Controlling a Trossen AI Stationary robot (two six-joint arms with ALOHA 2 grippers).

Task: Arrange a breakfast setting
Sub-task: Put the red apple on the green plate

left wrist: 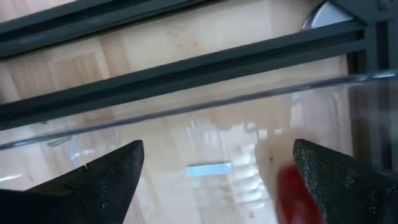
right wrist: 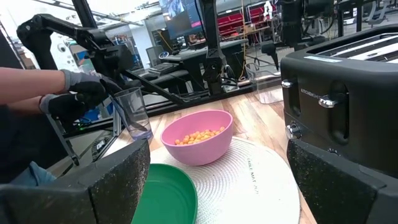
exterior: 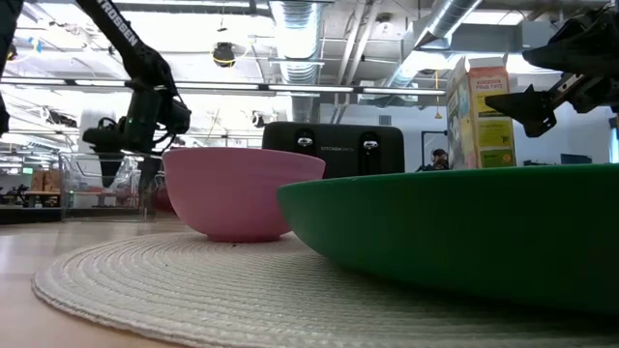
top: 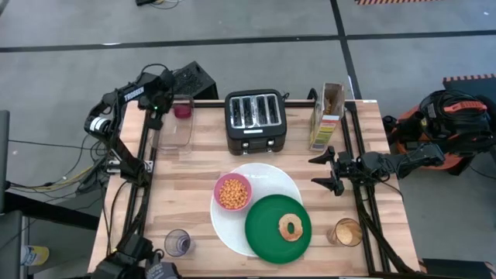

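Note:
A large white round placemat [top: 263, 180] lies at the table's middle. On it rest a pink bowl [top: 232, 192] of orange pieces and a dark-green plate [top: 267, 232] with a bagel ring [top: 291, 227]. One clear tumbler [top: 177, 242] stands near left, and another [top: 346, 231], holding something orange, stands near right. A red food piece [top: 183, 110] lies in the far end of a clear container [top: 175, 136]. My left gripper [left wrist: 217, 165] is open over that end, and the red piece [left wrist: 292, 193] lies beside one finger. My right gripper [top: 324, 171] is open and empty to the right of the white placemat. The spoon is out of view.
A black four-slot toaster [top: 256, 120] stands at the far middle with a cereal box [top: 327, 116] to its right. Dark frame rails [top: 364, 209] run along both table sides. In the right wrist view a person's gloved hand [right wrist: 78, 93] is at the empty tumbler [right wrist: 132, 112].

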